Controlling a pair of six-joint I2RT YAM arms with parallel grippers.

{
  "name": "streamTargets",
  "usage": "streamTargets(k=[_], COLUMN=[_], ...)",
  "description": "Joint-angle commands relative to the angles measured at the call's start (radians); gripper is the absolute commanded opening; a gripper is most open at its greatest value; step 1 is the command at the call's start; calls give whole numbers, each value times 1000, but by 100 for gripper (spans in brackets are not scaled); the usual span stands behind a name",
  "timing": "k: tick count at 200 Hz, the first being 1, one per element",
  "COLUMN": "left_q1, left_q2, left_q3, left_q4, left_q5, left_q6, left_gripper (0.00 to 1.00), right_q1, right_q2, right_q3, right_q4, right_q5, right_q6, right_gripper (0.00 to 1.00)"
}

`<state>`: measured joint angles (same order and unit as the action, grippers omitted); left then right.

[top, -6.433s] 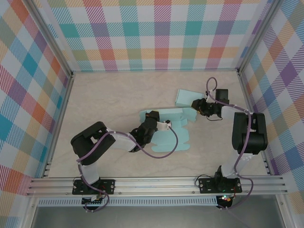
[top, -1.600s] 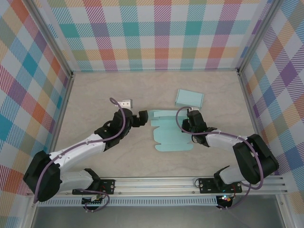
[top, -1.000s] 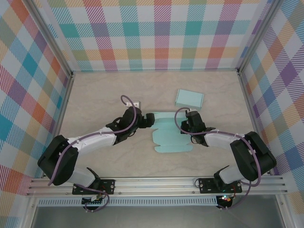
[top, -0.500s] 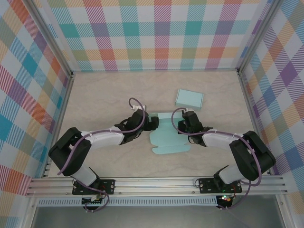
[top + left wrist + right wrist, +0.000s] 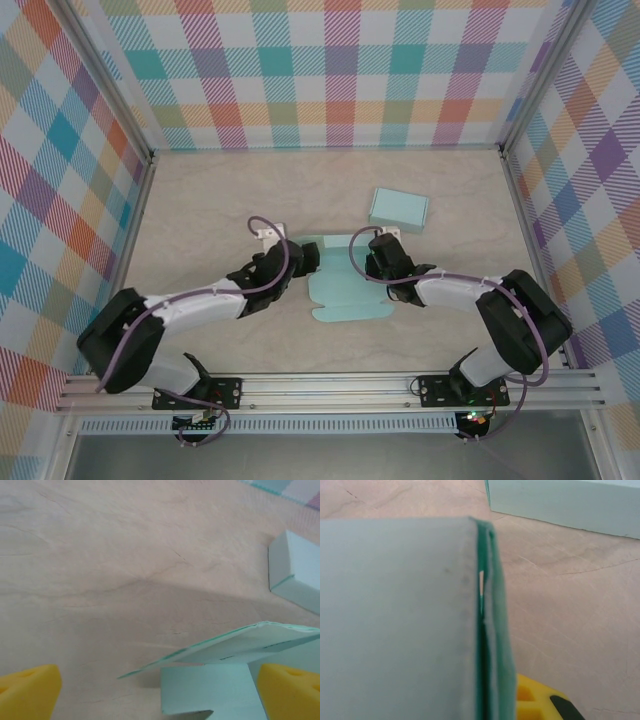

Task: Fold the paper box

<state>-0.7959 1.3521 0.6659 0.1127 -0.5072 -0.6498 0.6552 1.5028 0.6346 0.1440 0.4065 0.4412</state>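
The paper box (image 5: 345, 288) is a pale teal cut-out lying mostly flat mid-table. My right gripper (image 5: 380, 262) is at its far right side, shut on a doubled-over flap. In the right wrist view that flap's folded green edge (image 5: 487, 630) stands upright, with one yellow finger (image 5: 535, 700) beside it and the other finger hidden behind the paper. My left gripper (image 5: 305, 258) is open at the sheet's left edge. In the left wrist view its yellow fingertips (image 5: 27, 690) stand wide apart, and a raised panel of the paper box (image 5: 240, 642) slopes between and beyond them, untouched.
A finished teal box (image 5: 400, 208) sits behind the sheet toward the back right; it also appears in the left wrist view (image 5: 295, 575) and the right wrist view (image 5: 560, 502). Plaid walls (image 5: 320, 70) enclose the table on three sides. An aluminium rail (image 5: 330, 388) runs along the near edge.
My right gripper has drawn leftward with the flap, and the whole sheet has slid left with it. My left gripper opened, edged toward the sheet, then back a little.
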Motion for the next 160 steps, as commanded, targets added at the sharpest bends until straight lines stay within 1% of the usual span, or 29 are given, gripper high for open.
streamTargets(k=[1,16,32,47,54,85,102,116,138,160], left_q1=[-7,-7,-7,-7,-7,-7,-8,-8,-8,-9], left_q2=[-117,-197,-261,-283,-282,-206,-134,-79,-12,55], left_q3=[-92,-167,-227,-248,-249,-241,-224,-205,-185,-151], left_q4=[-141,-142,-101,-77,-66,34,97,133,189,204], left_q5=[-60,-26,38,103,130,240,277,284,263,261], left_q6=[-142,-197,-215,-213,-208,-196,-195,-192,-186,-176], left_gripper=[98,93,86,80,79,70,69,68,68,67], right_q1=[7,8,10,15,16,26,30,35,41,47], right_q2=[14,13,10,3,-1,-13,-15,-15,-13,-10], right_q3=[18,18,17,13,12,2,1,1,2,5], right_q4=[-9,-12,-14,-18,-20,-17,-16,-16,-15,-18], right_q5=[26,25,29,37,41,47,48,50,48,48], right_q6=[15,13,9,8,8,7,7,8,14,17], right_gripper=[0,0,0,0,0,0,0,0,0,0])
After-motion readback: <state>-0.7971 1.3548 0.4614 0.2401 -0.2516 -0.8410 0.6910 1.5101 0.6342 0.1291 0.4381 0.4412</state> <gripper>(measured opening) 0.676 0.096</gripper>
